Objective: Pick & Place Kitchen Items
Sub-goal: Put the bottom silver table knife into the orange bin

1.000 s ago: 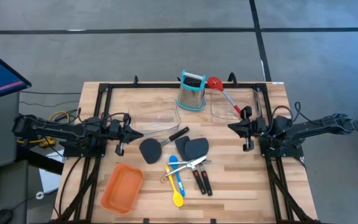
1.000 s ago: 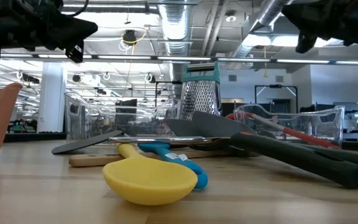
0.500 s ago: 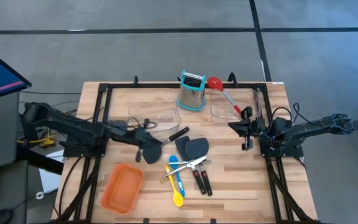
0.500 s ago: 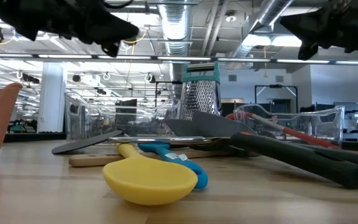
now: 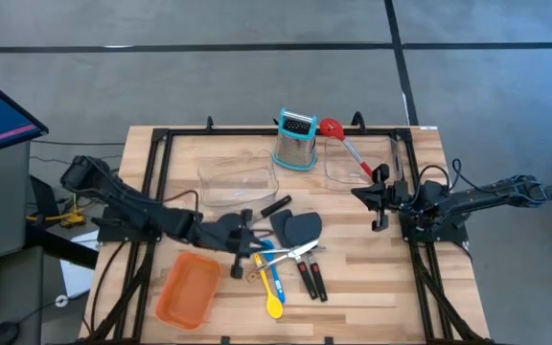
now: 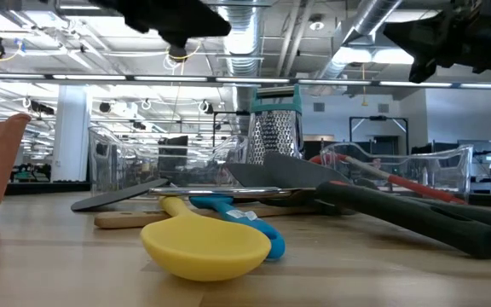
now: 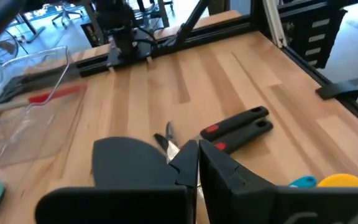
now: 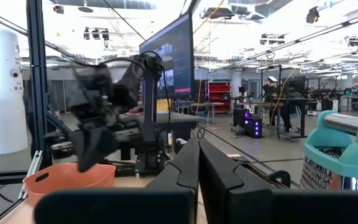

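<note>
The kitchen items lie in a heap at the table's middle: dark spatulas (image 5: 300, 227), steel tongs (image 5: 295, 253), a blue spoon (image 5: 267, 257), a yellow spoon (image 5: 274, 305) and black-handled tools (image 5: 311, 279). A red slotted spoon (image 5: 343, 144) lies in the right clear bin. My left gripper (image 5: 257, 240) is shut and hangs above the heap's left side, over a dark spatula (image 7: 126, 160) whose handle (image 5: 277, 204) shows beyond it. In its wrist view the shut fingertips (image 7: 192, 163) point toward the tongs and the black-handled tools (image 7: 238, 127). My right gripper (image 5: 377, 203) waits shut at the right.
An orange tray (image 5: 188, 289) sits near the front left. Two clear bins (image 5: 238, 177) (image 5: 364, 161) stand toward the back, with a steel grater (image 5: 295, 140) between them. A black frame (image 5: 161, 144) runs round the table.
My left gripper has swung from the table's left edge toward the right and the near side, ending above the utensil heap and covering one dark spatula's head. It has tipped a little downward and stayed shut. No utensil has moved.
</note>
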Available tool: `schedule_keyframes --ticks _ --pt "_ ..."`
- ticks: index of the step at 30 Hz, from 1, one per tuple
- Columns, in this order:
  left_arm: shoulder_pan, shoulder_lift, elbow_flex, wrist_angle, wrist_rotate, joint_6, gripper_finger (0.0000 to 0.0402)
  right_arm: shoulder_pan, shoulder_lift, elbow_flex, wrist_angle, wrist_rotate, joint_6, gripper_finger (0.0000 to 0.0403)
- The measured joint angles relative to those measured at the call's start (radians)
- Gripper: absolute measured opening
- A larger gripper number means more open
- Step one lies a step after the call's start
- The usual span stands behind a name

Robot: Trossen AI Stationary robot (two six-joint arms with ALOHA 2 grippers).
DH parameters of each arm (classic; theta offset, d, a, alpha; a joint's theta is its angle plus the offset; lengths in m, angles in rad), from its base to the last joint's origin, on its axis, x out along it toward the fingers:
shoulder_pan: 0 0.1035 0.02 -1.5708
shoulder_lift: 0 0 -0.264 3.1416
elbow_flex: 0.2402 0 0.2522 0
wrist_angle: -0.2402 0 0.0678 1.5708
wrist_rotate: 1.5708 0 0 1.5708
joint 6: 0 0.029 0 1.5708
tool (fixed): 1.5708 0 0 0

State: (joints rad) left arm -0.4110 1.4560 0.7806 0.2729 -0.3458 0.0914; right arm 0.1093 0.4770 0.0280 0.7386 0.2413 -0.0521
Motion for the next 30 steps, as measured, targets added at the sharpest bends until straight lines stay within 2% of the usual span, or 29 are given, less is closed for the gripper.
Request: schedule_keyframes --ticks 3,8,15,22,27,30 --pt "-0.056 0.042 0.055 -0.049 -0.08 -0.016 0.0002 0.0 0.0 0.0 0.0 0.0 0.0 0.0" --pt "-0.117 0.123 0.179 -0.143 -0.142 -0.057 0.0002 0.0 0.0 0.0 0.0 0.0 0.017 0.0" --pt "-0.132 0.216 0.338 -0.294 -0.154 -0.156 0.0002 0.0 0.0 0.0 -0.001 0.0 0.027 0.0" --pt "-0.074 0.23 0.345 -0.379 -0.155 -0.311 0.0002 0.0 0.0 0.0 -0.008 0.0 0.027 0.0" --pt "-0.036 0.229 0.316 -0.38 -0.155 -0.313 0.0007 0.0 0.0 0.0 -0.014 0.0 0.022 0.0" --pt "-0.015 0.229 0.288 -0.38 -0.153 -0.368 0.0018 0.0 0.0 0.0 -0.018 0.0 0.019 0.0"
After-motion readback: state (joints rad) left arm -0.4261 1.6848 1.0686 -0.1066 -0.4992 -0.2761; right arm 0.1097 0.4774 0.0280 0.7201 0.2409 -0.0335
